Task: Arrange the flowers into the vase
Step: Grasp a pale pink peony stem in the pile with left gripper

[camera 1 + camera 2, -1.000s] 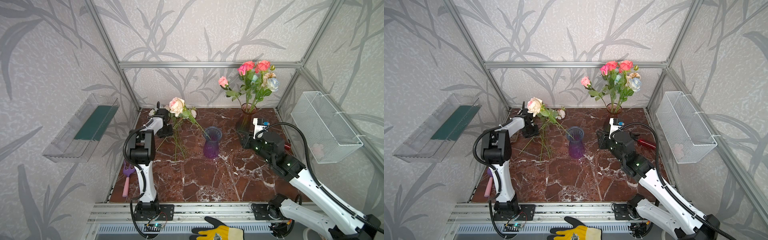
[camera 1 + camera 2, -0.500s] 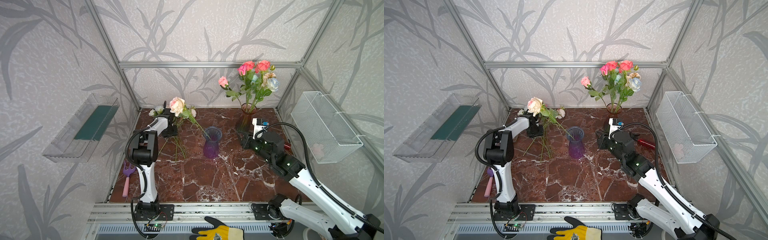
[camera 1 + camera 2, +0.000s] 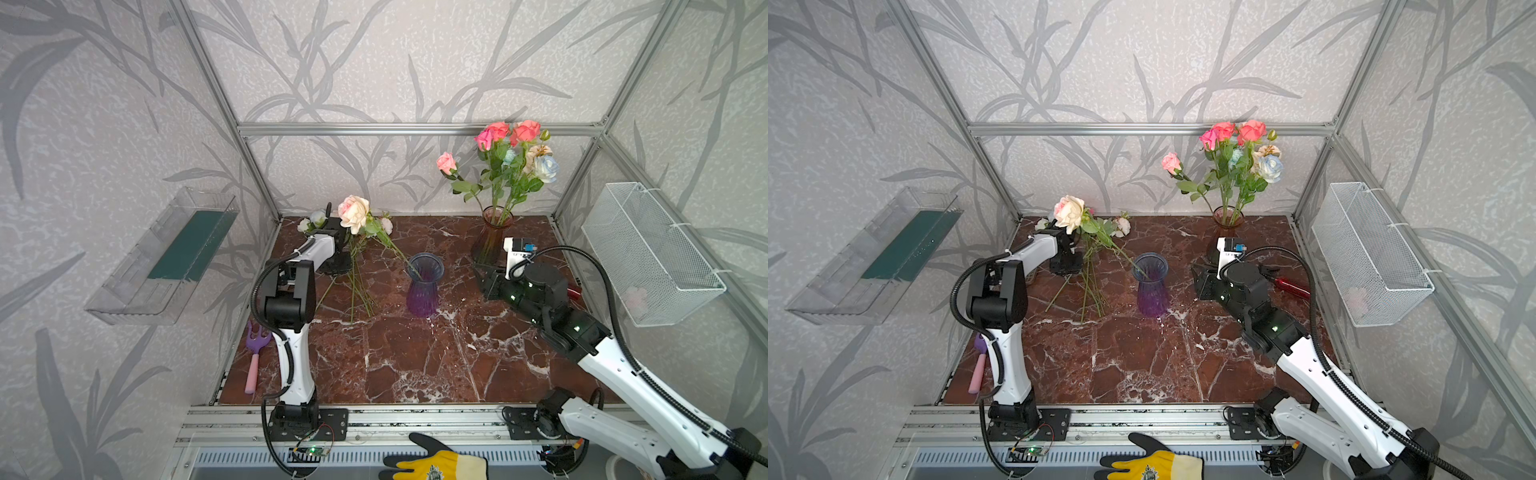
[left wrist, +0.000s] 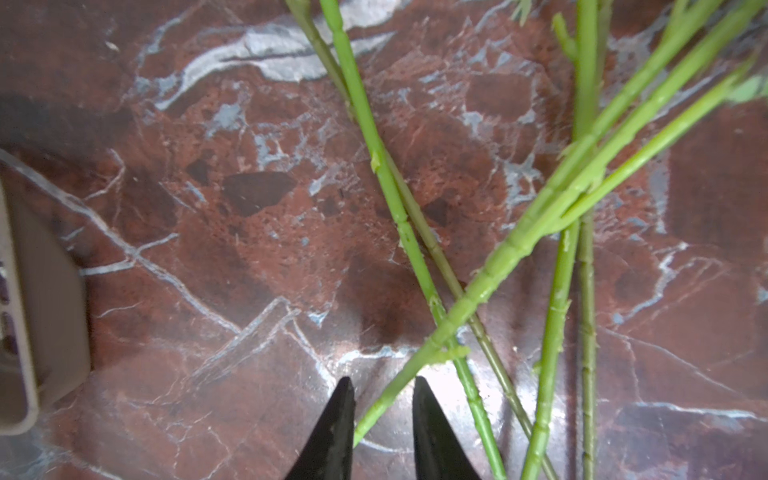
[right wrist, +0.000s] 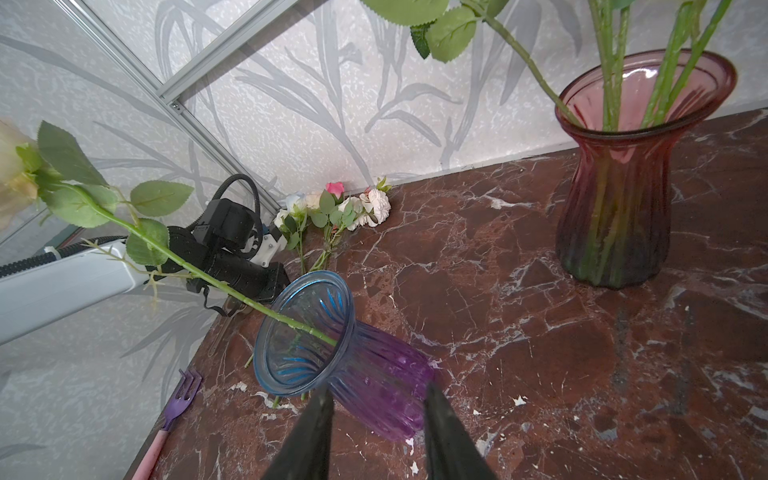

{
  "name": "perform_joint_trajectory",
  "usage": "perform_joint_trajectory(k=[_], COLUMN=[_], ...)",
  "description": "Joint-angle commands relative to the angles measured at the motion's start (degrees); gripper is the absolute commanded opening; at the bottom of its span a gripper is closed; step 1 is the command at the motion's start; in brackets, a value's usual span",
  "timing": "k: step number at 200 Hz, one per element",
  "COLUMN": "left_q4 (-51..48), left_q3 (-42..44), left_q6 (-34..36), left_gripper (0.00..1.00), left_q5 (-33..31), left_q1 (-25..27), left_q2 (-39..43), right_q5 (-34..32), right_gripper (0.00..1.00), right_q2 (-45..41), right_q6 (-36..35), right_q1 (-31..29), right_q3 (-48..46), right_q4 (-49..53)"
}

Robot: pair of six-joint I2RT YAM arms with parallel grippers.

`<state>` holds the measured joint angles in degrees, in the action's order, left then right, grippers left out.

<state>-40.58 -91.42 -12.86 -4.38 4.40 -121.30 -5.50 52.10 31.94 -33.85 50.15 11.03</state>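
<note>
Straddling a flower stem [image 4: 478, 286], left hand [image 4: 382, 380] parted

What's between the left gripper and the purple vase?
In both top views: loose stems lying on the marble, and the cream rose's stem slanting into the purple vase.

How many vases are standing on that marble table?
2. A purple vase stands mid-table, one cream rose leaning in it; a red vase at the back right holds a bunch of roses. No others show.
</note>
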Motion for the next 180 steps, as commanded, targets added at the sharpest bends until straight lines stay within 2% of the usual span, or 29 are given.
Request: perform_joint_trajectory(k=[1,24,63,126,148,180], left_q4=[-0.85,-0.51,-0.86,-1.07,-1.21,-1.41], left_q3=[-0.45,-0.43,-0.84,-0.96,-0.8,-0.53], left_q6=[1.84,2.44,2.64,2.33,2.64,3.62], left_gripper=[0.28,0.32,0.32,0.15,0.09,0.06], left_q5=[1.1,2.97,2.39,2.65,2.33,1.66], left_q1=[-0.03,0.05,-0.03,0.18,0.83,2.49], left_q2=[-0.9,-0.79,-2.29,-1.51,0.64,4.76], right_q5=[-0.13,-0.11,-0.04,-0.57,-0.98,-1.36], right_gripper=[0.38,0.38,0.38,0.38,0.38,0.38], right_q2=[-0.78,-0.68,-0.77,-1.87,-2.48,-3.27], right_q6=[0.03,-0.01,0.31,0.4,0.57,0.74], right_q1=[0.25,0.26,0.19,0.25,0.22,0.22], right_q3=[1.53,1.61,1.35,1.25,1.19,1.24], right_q4=[0.08,0.12,-0.04,0.11,0.05,0.06])
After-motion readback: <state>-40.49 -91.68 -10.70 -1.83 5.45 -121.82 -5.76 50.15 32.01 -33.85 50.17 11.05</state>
